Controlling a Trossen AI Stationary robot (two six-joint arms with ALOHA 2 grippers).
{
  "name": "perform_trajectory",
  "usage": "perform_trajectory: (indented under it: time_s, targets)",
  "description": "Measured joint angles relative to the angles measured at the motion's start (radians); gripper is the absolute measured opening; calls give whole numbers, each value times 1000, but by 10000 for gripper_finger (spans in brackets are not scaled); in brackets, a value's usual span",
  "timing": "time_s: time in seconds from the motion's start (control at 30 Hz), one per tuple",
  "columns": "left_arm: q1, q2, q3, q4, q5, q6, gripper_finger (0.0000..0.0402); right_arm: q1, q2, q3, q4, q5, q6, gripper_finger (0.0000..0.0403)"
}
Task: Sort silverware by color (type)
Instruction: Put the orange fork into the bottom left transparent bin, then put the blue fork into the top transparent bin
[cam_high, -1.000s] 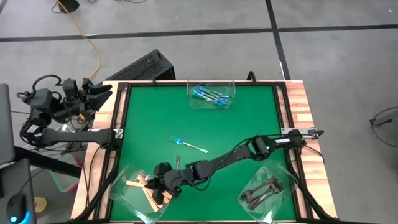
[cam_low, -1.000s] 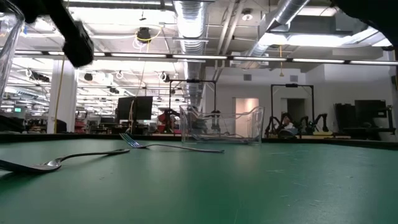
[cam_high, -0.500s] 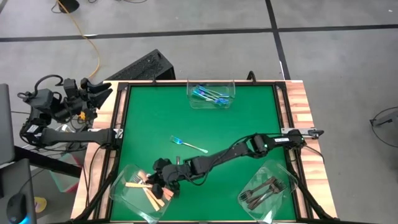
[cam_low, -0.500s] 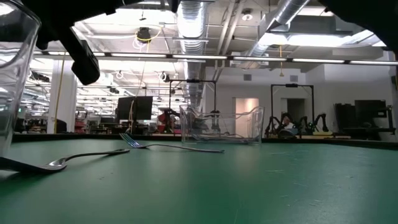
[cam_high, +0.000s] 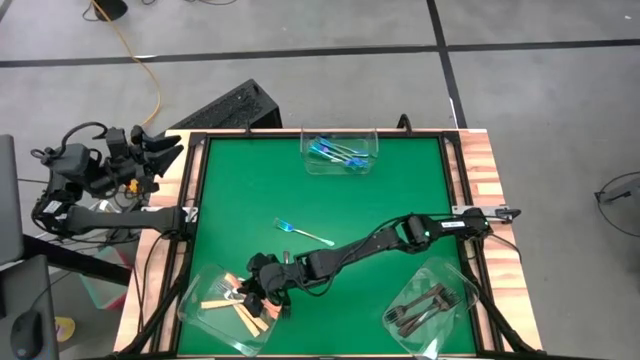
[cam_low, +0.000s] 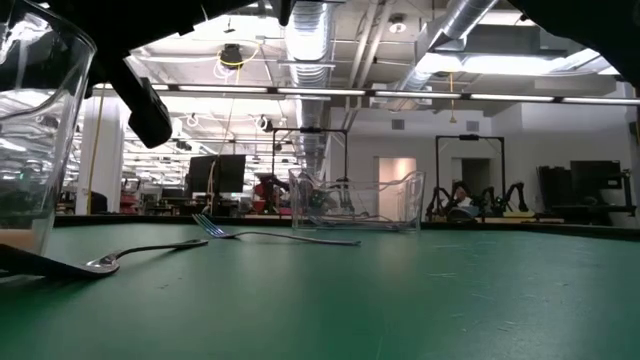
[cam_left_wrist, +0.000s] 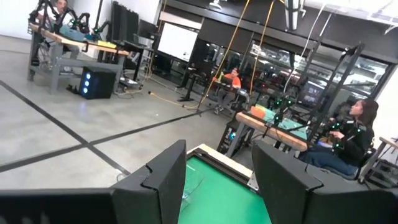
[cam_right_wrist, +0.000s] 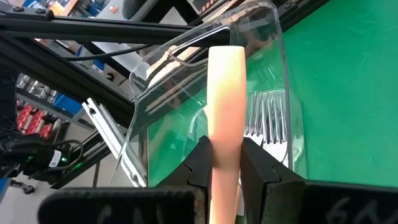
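My right gripper reaches over the clear tub at the table's near left corner and is shut on a tan-handled fork. Other tan forks lie in that tub. Blue-handled forks fill the far tub, and dark grey forks lie in the near right tub. One blue-handled fork lies flat on the green mat, and another fork lies nearer the tan tub. My left gripper is open, parked off the table's left edge. My right gripper pinches the tan handle between its two fingers, with the handle's free end sticking forward past the fingertips, along the fingers. The fork is lifted clear above the tub's inside. Its tine end is hidden behind the fingers.
The tan tub's clear wall stands at the left of the low view. The right arm stretches slanting across the near half of the mat. Wooden rails border the table, and bare green mat lies between the tubs.
My right gripper has moved a little toward the table's far edge over the tan tub, still shut on the fork. In the low view the tub's wall and the gripper have both come further in from the left.
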Motion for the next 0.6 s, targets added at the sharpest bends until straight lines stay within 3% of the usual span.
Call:
perform_trajectory:
  time_s: [0.3, 0.6]
  targets:
    - [0, 0, 0, -5, 0, 1, 167, 1, 0, 0, 3, -6, -6, 96]
    - [0, 0, 0, -7, 0, 0, 167, 1, 0, 49, 6, -19, -66, 184]
